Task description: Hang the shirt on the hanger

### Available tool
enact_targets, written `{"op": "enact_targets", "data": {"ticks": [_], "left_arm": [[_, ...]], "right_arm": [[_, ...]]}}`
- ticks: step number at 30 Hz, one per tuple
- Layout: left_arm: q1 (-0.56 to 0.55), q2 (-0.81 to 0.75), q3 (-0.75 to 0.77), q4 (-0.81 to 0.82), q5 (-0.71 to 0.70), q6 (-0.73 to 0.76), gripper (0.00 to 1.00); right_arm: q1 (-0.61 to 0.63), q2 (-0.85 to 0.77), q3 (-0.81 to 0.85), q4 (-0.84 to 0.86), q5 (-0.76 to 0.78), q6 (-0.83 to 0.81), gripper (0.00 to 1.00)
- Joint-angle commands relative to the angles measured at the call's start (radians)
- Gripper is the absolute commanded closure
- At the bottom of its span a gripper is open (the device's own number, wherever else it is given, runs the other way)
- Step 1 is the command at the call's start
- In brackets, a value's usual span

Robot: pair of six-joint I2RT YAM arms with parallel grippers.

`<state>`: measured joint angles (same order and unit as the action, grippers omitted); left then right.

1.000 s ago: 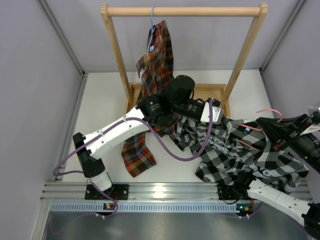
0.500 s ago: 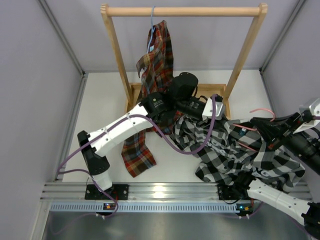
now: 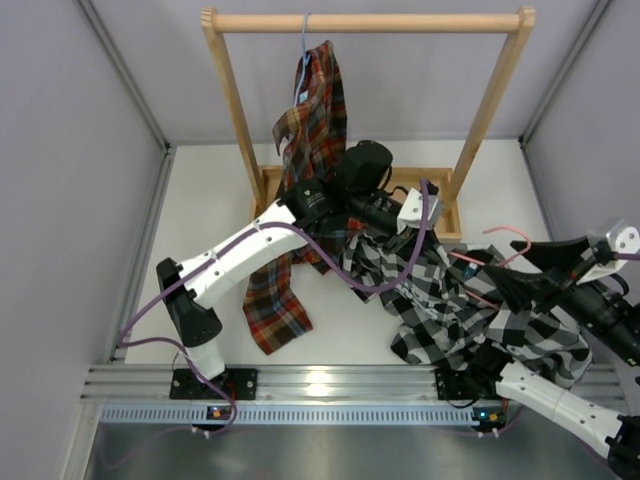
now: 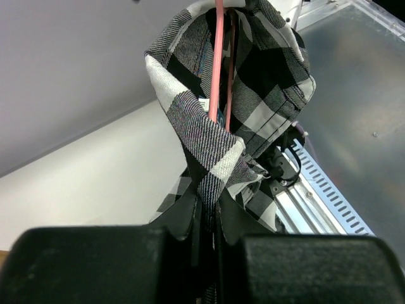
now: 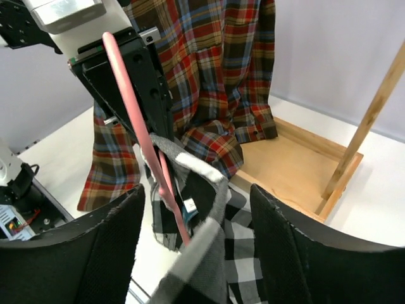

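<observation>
Our left hand (image 4: 205, 225) is clamped on the shirt's fabric, and the pink hanger's wire runs up inside the shirt (image 4: 269, 76) collar. Our right hand (image 5: 196, 206) stands apart either side of that collar. We see the shirt trailing toward the counter (image 3: 205, 220)'s near right corner.

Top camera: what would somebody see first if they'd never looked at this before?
Probably the big black-and-white shirt, bunched up on the right side of the white table, with a thin pink hanger poking out of it. Next comes the red tartan shirt dangling from the wooden rack at the back.
</observation>
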<state>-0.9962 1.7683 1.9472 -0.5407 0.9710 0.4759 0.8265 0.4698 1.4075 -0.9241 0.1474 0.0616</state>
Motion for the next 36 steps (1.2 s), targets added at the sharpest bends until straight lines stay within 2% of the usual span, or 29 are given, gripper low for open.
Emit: {"op": "enact_targets", "data": {"ticks": [1,6,10,14,18,24,27,30,36], "left_arm": [[0.005,-0.068,-0.020,-0.037,0.069,0.039,1.00],[0.005,-0.125,-0.068,-0.047,0.080,0.052,1.00],[0.007,-0.144,-0.077,-0.047,0.107,0.044,1.00],[0.007,-0.155,-0.074,-0.047,0.143,0.036,1.00],[0.008,-0.159,-0.067,-0.047,0.138,0.017,1.00],[0.024,-0.161,-0.039,-0.048,0.169,-0.008,1.00],[0.025,-0.148,-0.022,-0.047,0.175,-0.028,1.00],[0.030,-0.132,-0.008,-0.047,0.198,-0.046,1.00],[0.034,-0.096,0.027,-0.047,0.232,-0.083,1.00]], "right_arm": [[0.022,-0.071,0.037,-0.063,0.029,0.030,0.36],[0.031,-0.076,0.134,-0.299,-0.066,0.004,0.37],[0.031,-0.045,0.137,-0.381,-0.196,-0.046,0.39],[0.031,-0.042,0.091,-0.387,-0.201,-0.062,0.43],[0.031,-0.056,0.073,-0.386,-0.299,-0.104,0.46],[0.031,-0.033,0.065,-0.366,-0.302,-0.123,0.44],[0.031,-0.030,0.064,-0.322,-0.308,-0.131,0.46],[0.033,-0.033,0.048,-0.289,-0.385,-0.157,0.49],[0.031,-0.014,0.016,-0.250,-0.370,-0.178,0.49]]}}
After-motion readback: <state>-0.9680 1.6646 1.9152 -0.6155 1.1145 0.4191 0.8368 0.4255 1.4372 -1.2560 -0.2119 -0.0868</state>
